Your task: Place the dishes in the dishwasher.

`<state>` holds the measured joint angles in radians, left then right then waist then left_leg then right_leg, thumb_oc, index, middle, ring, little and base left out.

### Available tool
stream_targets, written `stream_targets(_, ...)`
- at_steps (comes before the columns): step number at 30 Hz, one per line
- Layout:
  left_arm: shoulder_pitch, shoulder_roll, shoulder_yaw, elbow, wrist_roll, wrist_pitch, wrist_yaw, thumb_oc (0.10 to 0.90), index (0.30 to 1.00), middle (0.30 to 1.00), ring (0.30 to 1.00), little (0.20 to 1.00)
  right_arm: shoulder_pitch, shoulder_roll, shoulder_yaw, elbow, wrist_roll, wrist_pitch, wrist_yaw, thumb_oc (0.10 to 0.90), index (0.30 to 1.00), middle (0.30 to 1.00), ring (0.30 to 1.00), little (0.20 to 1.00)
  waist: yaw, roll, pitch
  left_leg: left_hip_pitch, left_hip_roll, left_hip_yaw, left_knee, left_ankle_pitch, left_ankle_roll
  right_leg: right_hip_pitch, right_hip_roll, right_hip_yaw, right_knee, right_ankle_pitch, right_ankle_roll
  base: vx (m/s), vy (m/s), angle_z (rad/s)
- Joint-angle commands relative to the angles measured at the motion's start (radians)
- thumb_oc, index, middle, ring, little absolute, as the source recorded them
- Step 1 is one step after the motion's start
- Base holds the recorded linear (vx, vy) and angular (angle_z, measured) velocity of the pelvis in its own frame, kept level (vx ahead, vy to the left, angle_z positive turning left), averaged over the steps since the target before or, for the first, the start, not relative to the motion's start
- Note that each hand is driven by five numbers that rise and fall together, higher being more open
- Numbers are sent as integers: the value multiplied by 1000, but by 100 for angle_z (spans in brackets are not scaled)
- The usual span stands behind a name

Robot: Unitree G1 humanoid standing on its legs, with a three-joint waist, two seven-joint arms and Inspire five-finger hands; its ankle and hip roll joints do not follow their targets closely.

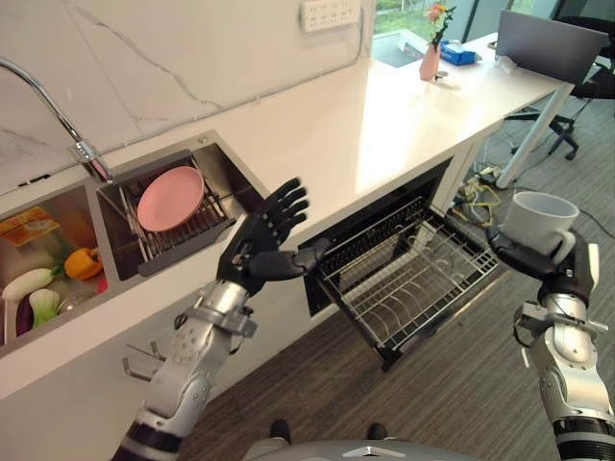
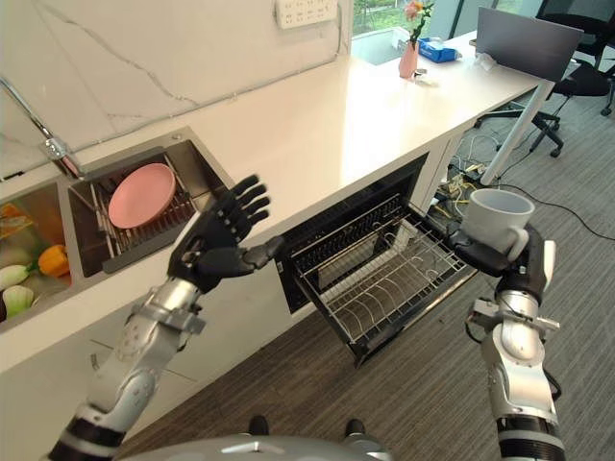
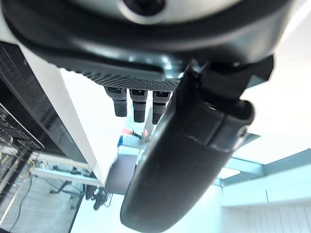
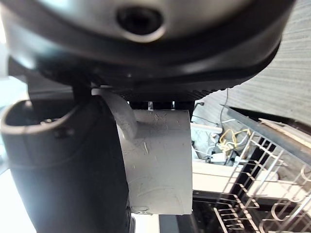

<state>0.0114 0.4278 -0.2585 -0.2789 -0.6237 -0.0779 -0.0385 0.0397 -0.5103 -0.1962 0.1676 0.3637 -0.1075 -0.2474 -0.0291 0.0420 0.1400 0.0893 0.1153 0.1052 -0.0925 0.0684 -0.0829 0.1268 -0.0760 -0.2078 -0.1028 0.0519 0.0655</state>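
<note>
My right hand (image 1: pixel 538 261) is shut on a white mug (image 1: pixel 538 222), held upright in the air just right of the pulled-out dishwasher rack (image 1: pixel 413 279). The mug (image 4: pixel 158 160) shows pressed against the palm in the right wrist view, with the wire rack (image 4: pixel 262 194) beyond it. A pink plate (image 1: pixel 170 198) leans in the black drying rack (image 1: pixel 183 235) inside the sink. My left hand (image 1: pixel 264 240) is open, fingers spread, raised in front of the counter edge between the sink and the dishwasher, holding nothing.
The white counter (image 1: pixel 384 115) runs back to a pink vase with flowers (image 1: pixel 430 58) and a laptop (image 1: pixel 548 43). A faucet (image 1: pixel 58 110) arches over the sink. Vegetables (image 1: pixel 58 279) lie in the left basin. An office chair (image 1: pixel 586 91) and cables sit beyond the dishwasher.
</note>
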Motion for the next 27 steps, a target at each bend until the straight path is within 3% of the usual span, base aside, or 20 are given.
stream_targets(1,-70,38,-21,-68,-31,-72,-71,800,900,900,900,900,-153,-110,-5,0,-69,-43,52,400,300,300,300,300,-16,-61,-41,45,3,36,5,-88,-24,58,-35,6,16,-106,74,-13,5,-3)
stream_targets(8,-77,96,-168,29,-7,-1,-164,800,900,900,900,900,-214,-188,104,72,-132,1,118,400,300,300,300,300,-20,-56,-36,50,2,44,5,-86,-22,58,-33,11,16,-102,75,-5,4,-2)
stream_targets(12,-64,160,-220,132,114,17,-219,800,900,900,900,900,-290,-249,177,152,-211,18,146,400,300,300,300,300,-9,-54,-32,51,0,44,5,-85,-21,59,-34,8,16,-101,77,-4,5,-3)
stream_targets(17,38,148,-199,362,225,28,-212,800,900,900,900,900,-382,-307,239,192,-251,26,168,400,300,300,300,300,13,-57,-28,49,-3,42,5,-81,-21,57,-33,7,16,-101,79,0,0,0)
stream_targets(19,97,102,-168,570,312,37,-181,800,900,900,900,900,-416,-328,264,193,-251,29,185,400,300,300,300,300,31,-63,-24,42,-5,37,5,-77,-20,56,-33,1,16,-99,77,-1,-1,2)
stream_targets(21,112,78,-145,641,353,30,-162,800,900,900,900,900,-431,-340,279,200,-253,33,193,400,300,300,300,300,35,-63,-23,39,-6,35,5,-76,-20,55,-33,-3,16,-99,77,-2,2,3)
stream_targets(22,128,62,-127,704,386,30,-151,800,900,900,900,900,-437,-352,286,204,-262,34,199,400,300,300,300,300,42,-65,-22,35,-6,32,5,-74,-20,54,-33,-7,16,-99,77,-13,13,13)
stream_targets(23,141,13,-74,887,448,29,-105,800,900,900,900,900,-460,-367,315,226,-283,40,213,400,300,300,300,300,56,-70,-17,25,-9,28,5,-68,-21,50,-32,-15,16,-98,76,-19,11,21)
stream_targets(27,135,-51,25,1171,486,38,-15,800,900,900,900,900,-502,-374,371,314,-313,52,222,400,300,300,300,300,88,-80,-10,4,-7,15,5,-58,-24,40,-32,-34,16,-97,76,-11,0,25)
